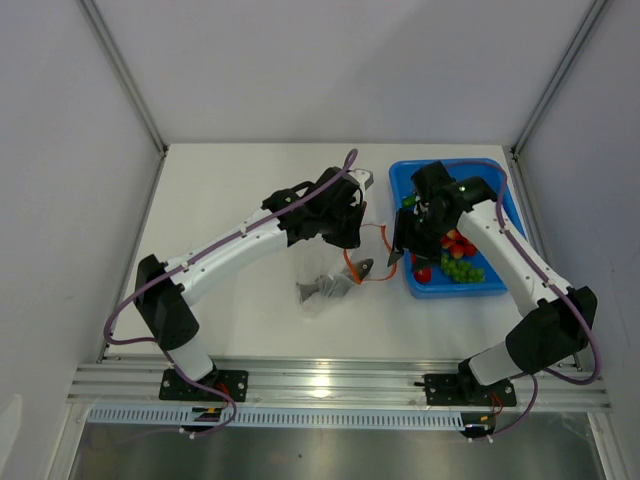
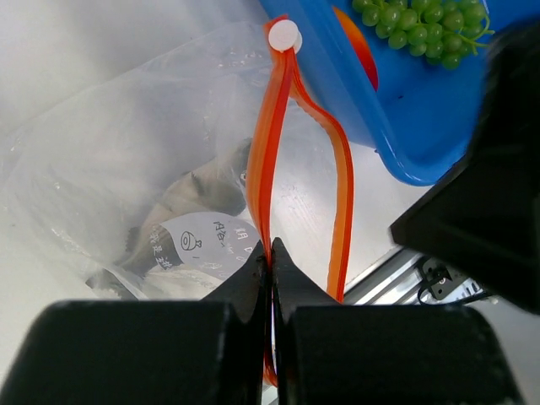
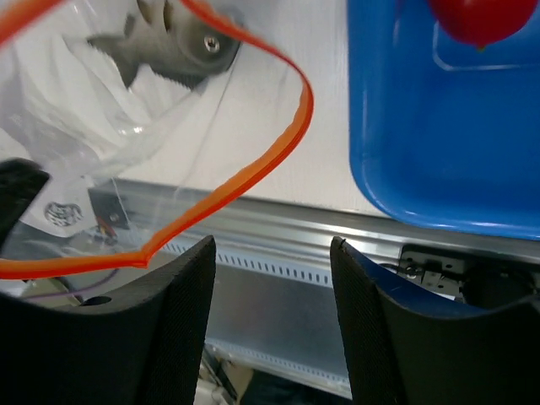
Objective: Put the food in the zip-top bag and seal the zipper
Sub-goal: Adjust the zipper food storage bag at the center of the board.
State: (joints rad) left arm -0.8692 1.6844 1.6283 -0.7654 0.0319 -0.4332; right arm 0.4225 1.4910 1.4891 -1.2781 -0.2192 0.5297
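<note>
The clear zip-top bag (image 1: 318, 292) lies in mid-table with a grey fish (image 1: 330, 286) inside it. Its orange-red zipper (image 2: 265, 160) is spread into an open loop, with a white slider (image 2: 283, 35) at the far end. My left gripper (image 2: 272, 253) is shut on one side of the zipper strip and holds the mouth up. The right gripper (image 3: 272, 243) hangs open and empty beside the zipper loop (image 3: 253, 173), between the bag and the tub. More food sits in the tub: green grapes (image 1: 462, 268), cherry tomatoes (image 1: 458, 243) and a red piece (image 1: 423, 274).
The blue plastic tub (image 1: 455, 291) stands to the right of the bag, under the right arm. An aluminium rail (image 1: 340, 382) runs along the near table edge. White walls enclose the left, back and right sides.
</note>
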